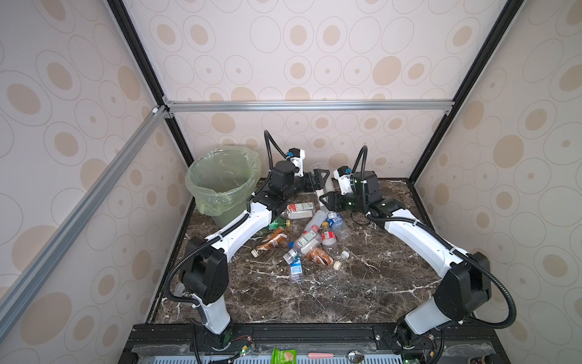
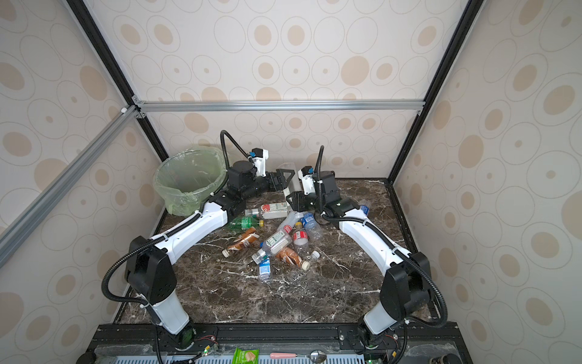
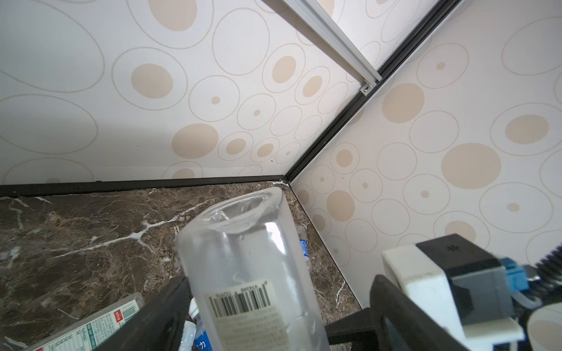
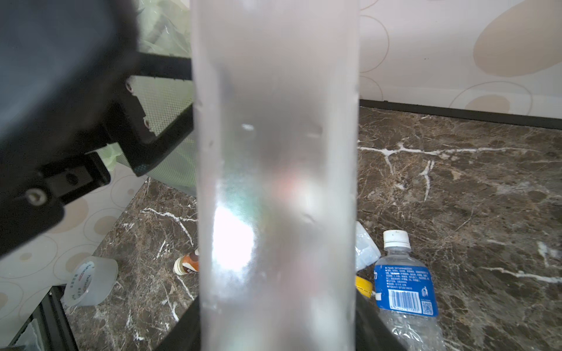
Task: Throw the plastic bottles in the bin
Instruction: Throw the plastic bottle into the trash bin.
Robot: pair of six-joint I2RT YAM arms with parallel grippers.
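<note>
Now we are holding frosted bottle (image 3: pixel 243 258) in right gripper (image 4: pixel 278 328) beside bin (image 1: pixel 192 186); left gripper (image 3: pixel 273 294) standing wide around it; other bottles (image 1: pixel 310 242) lying near bin.

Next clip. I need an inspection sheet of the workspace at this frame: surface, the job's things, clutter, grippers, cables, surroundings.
Surface: dark marble-patterned table; no spill seen.
Job's things: plastic bottles heaped mid-table; lined bin upright in the far left corner; one frosted bottle lifted off the table.
Clutter: tape roll at the table's edge by a wall; green packet and spoon on the front ledge.
Grippers: right gripper shut on the frosted bottle; left gripper open around it.
Cables: black conduit along each arm.
Surroundings: patterned wall panels, aluminium frame.
</note>
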